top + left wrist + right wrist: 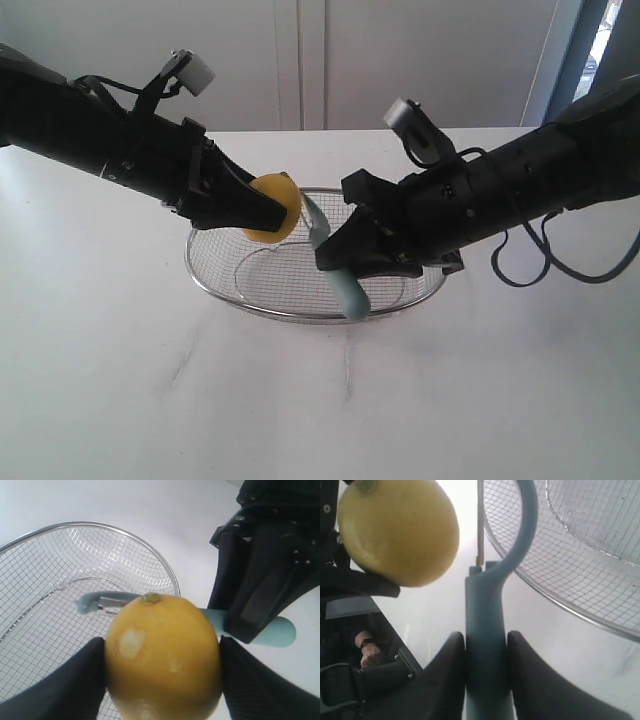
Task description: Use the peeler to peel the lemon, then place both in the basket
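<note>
Exterior: left claw (282, 217) pinches lemon (272, 205) over basket (262, 311) left rim; right claw (327, 258) pinches peeler (350, 293) above its middle; open table (120, 380) all round.
L wrist: peeler (270, 630) head just behind lemon (162, 655) nub end, basket (170, 580) mesh beyond.
R wrist: claw clamps peeler (485, 645) handle, lemon (400, 530) beside blade.

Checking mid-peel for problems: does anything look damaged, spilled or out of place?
Nothing is spilled or askew. The lemon has a small pale scraped patch near its stem end, which fits peeling; the peeler and basket look intact.
</note>
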Robot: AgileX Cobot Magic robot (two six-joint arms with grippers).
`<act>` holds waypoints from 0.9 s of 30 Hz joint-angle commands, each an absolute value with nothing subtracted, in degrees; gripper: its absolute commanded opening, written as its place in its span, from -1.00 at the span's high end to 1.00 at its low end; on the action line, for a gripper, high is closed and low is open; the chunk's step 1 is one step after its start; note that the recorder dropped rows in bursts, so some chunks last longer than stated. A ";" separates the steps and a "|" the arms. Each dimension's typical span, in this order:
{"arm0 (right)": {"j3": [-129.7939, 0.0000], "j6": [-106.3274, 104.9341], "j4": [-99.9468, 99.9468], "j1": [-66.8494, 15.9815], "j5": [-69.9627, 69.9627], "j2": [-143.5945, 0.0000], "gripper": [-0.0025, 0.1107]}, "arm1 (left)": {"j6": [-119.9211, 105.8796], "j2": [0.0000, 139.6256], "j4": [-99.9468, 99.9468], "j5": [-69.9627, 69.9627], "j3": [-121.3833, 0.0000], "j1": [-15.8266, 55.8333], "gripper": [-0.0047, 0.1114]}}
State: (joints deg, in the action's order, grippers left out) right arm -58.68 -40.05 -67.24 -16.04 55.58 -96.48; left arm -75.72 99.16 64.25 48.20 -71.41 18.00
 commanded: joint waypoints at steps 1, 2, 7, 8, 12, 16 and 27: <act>-58.86 -41.01 -68.75 -16.02 52.58 -94.25 0.96 | -75.81 98.62 65.98 49.50 -71.13 17.83 0.92; -58.86 -42.01 -68.75 -16.02 52.02 -93.25 0.96 | -75.81 98.62 65.98 49.50 -71.13 17.83 0.92; -58.86 -44.13 -69.02 -16.02 52.16 -90.87 0.96 | -75.81 98.62 65.98 49.50 -71.13 17.83 0.92; -58.86 -44.98 -69.17 -16.02 52.16 -90.37 0.96 | -75.81 98.62 65.98 49.50 -71.13 17.83 0.92; -58.86 -46.34 -69.16 -16.02 52.16 -89.17 0.96 | -75.81 98.62 65.98 49.50 -71.13 17.83 0.92; -58.86 -46.34 -69.69 -16.02 52.16 -88.44 0.96 | -75.81 98.62 65.98 49.50 -71.13 17.83 0.92; -58.74 -43.84 -69.01 -16.02 50.05 -88.73 0.96 | -75.81 98.62 65.98 49.50 -71.13 17.83 0.92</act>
State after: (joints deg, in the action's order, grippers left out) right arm -58.68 -44.93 -68.93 -16.04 50.47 -89.01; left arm -75.72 99.16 64.25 48.20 -71.41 18.00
